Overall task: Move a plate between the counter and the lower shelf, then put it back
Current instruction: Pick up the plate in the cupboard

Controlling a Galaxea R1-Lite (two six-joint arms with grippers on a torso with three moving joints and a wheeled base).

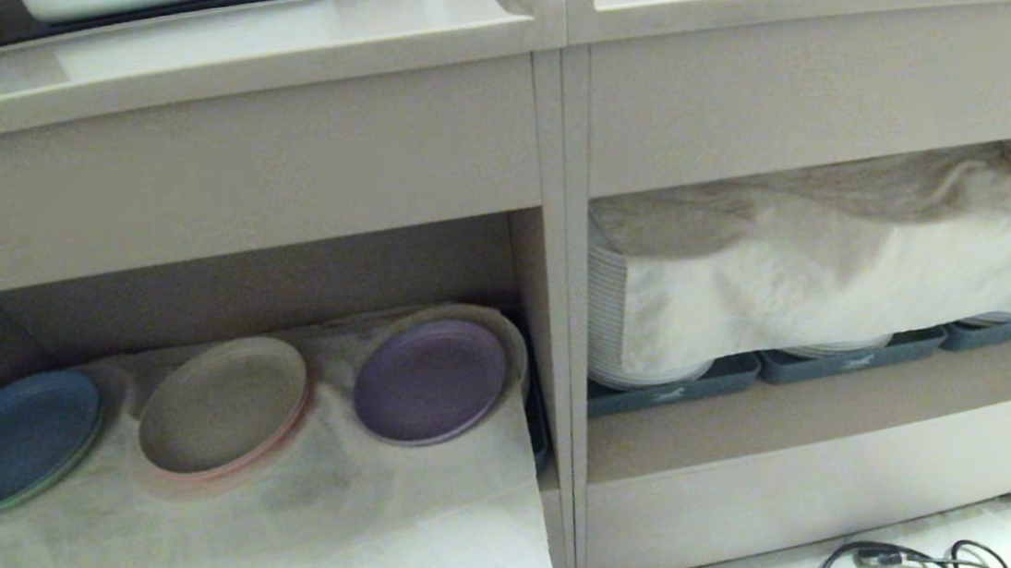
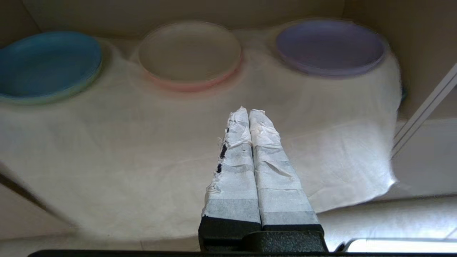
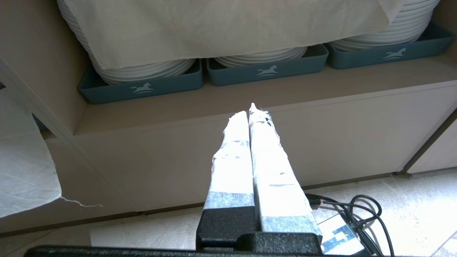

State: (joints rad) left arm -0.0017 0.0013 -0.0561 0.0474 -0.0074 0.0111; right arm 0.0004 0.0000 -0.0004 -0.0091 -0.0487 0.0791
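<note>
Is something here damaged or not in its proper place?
The tape wrapping on the left gripper is frayed, with dark gaps along one finger. The right gripper also has ragged tape at its tips. The plate sits tidily on the cloth.

The head view looks forward and down from close range at the bench (image 1: pixel 215 57) front edge and both open compartments beneath it. The left wrist view sits behind its taped fingers (image 2: pixel 262 142), facing into the lower shelf (image 2: pixel 178 142), near the white cloth. The right wrist view faces the right compartment with the grey-blue trays (image 3: pixel 142 89), from low above the floor. Each wrist view shares its compartment with the head view.
</note>
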